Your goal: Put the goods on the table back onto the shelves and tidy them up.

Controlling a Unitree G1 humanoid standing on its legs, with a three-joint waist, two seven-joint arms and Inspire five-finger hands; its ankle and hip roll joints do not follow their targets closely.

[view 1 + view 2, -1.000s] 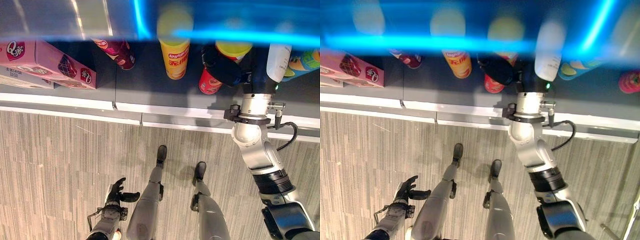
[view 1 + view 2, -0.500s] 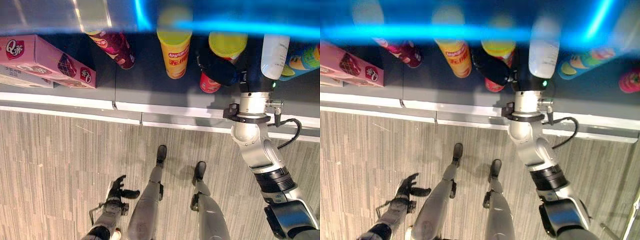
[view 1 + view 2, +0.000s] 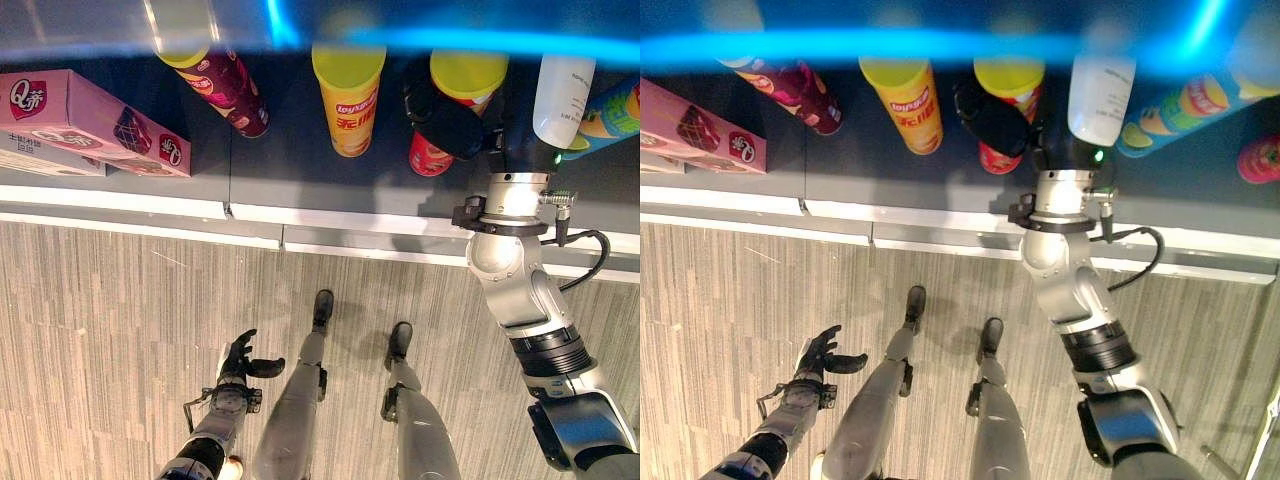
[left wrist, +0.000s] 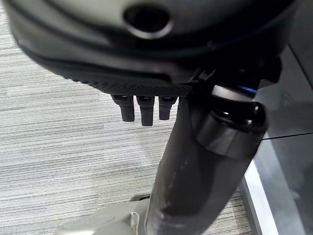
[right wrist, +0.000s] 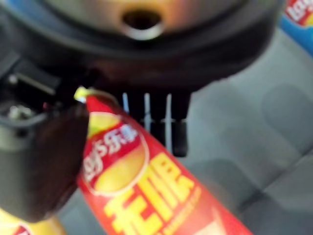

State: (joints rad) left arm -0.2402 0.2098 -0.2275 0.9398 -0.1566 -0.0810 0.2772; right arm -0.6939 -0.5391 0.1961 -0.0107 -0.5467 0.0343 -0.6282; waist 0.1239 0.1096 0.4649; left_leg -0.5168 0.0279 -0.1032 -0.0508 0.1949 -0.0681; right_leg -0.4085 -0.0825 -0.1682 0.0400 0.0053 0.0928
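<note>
The right hand [image 3: 447, 118] is closed around a red chip canister [image 3: 437, 142] with a yellow lid, holding it upright on the dark shelf [image 3: 300, 165] at the 1 o'clock position of the head view. On the same shelf, a yellow chip canister [image 3: 347, 105] stands just beside it toward 12 o'clock, and a maroon canister [image 3: 225, 88] and pink boxes [image 3: 95, 120] sit toward 10 o'clock. The left hand [image 3: 243, 362] hangs at 7 o'clock above the striped floor [image 3: 100, 330], fingers relaxed and holding nothing.

The right hand [image 3: 447, 118] reaches up with fingers curled in a grasp, while the left hand [image 3: 240, 358] hangs low, fingers relaxed.
</note>
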